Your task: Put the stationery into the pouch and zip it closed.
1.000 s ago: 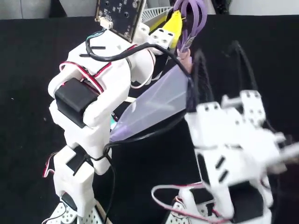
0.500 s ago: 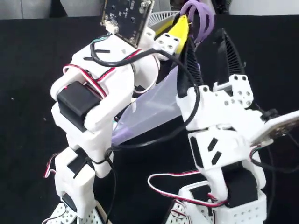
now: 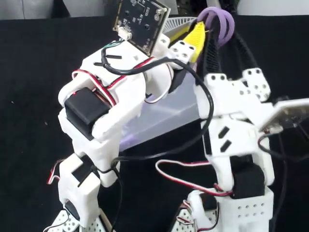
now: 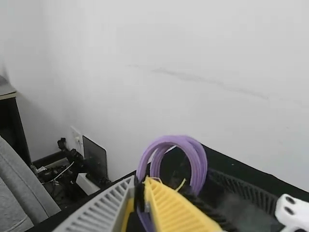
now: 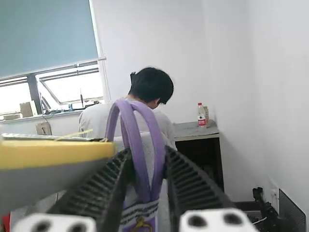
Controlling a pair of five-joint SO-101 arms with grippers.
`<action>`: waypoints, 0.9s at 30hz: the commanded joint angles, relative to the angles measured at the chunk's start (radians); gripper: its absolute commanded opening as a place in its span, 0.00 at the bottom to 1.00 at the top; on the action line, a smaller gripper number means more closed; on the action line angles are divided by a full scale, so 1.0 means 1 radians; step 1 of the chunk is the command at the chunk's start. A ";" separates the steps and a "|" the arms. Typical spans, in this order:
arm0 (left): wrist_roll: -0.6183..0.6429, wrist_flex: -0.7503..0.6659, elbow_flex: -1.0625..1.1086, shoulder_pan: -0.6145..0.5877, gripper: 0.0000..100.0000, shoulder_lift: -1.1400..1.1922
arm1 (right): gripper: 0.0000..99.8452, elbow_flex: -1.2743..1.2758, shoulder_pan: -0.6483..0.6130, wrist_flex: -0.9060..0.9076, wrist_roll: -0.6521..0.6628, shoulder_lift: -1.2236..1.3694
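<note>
**Above the table, a second arm takes hold of the pouch's loop**

At about one o'clock in the high view, the purple loop (image 3: pixel 217 21) of the pouch (image 3: pixel 164 116) now has both arms on it. A second ago the right arm (image 3: pixel 236 125) is low and blurred at four o'clock. Half a second ago it is up, with its black jaws spread beside the loop. Now the right jaws are drawn narrow, one ridged finger pressed on each side of the loop (image 5: pixel 140 145). The left arm (image 3: pixel 111 96), at nine o'clock, has the loop clamped in its yellow left jaws, and the loop arches out above them (image 4: pixel 193 154). It has drifted slightly towards four o'clock.

This looks like a handover or a two-arm hold, which would steady the pouch for filling or zipping.

The pouch is a pale lilac, see-through sleeve. It hangs from the loop at the centre, above the black table (image 3: pixel 34 58), and sits flatter than a second ago. I cannot tell whether stationery is inside it or whether its zip is closed.
</note>
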 commanded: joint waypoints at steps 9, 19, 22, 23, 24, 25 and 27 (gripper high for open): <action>-0.006 -0.029 -0.047 -0.130 0.03 -0.008 | 0.01 -0.127 0.011 0.011 0.011 0.005; -0.009 0.100 -0.047 -0.085 0.22 -0.060 | 0.01 -0.140 0.014 0.009 0.012 0.047; -0.008 0.101 -0.047 -0.022 0.22 -0.094 | 0.01 -0.154 0.014 -0.017 0.023 0.116; -0.006 0.100 -0.047 0.007 0.22 -0.107 | 0.01 -0.160 0.014 -0.020 0.044 0.145; -0.008 0.100 -0.047 0.035 0.22 -0.123 | 0.01 -0.174 0.012 -0.026 0.068 0.174; -0.008 0.101 -0.045 0.058 0.22 -0.135 | 0.01 -0.189 0.012 -0.025 0.084 0.200; -0.006 0.101 -0.045 0.090 0.22 -0.161 | 0.01 -0.219 0.012 -0.023 0.110 0.243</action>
